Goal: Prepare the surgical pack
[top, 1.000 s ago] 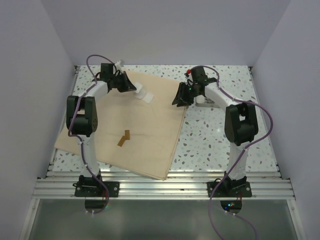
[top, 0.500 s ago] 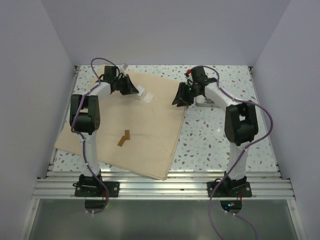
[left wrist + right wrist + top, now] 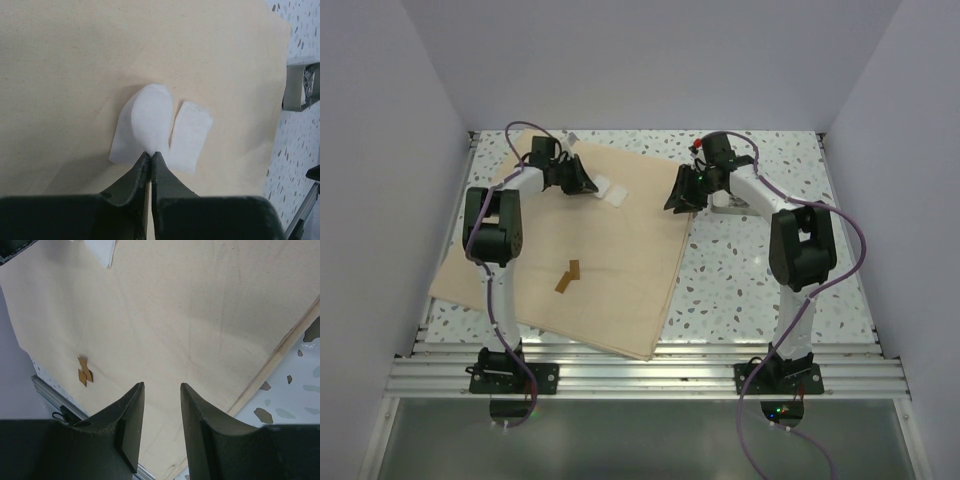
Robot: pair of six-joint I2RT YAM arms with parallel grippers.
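The tan fabric sheet (image 3: 620, 260) of the surgical pack lies spread on the table's left half. Two white gauze squares rest on its far part. My left gripper (image 3: 151, 154) is shut on the near edge of the left gauze square (image 3: 147, 120), which curls upward; in the top view this gripper (image 3: 588, 183) sits beside both squares. The second gauze square (image 3: 189, 135) lies flat just to the right, untouched. My right gripper (image 3: 161, 386) hangs open over the sheet (image 3: 200, 315) near its right edge, holding nothing. No steel instruments show.
A small brown scrap (image 3: 568, 276) lies on the middle of the sheet. A grey metal tray (image 3: 300, 87) stands on the speckled tabletop past the sheet's right edge, partly hidden behind the right arm in the top view. White walls close in three sides.
My left arm has shifted a little and its gripper has come down lower with the gauze edge. The right arm has not moved.
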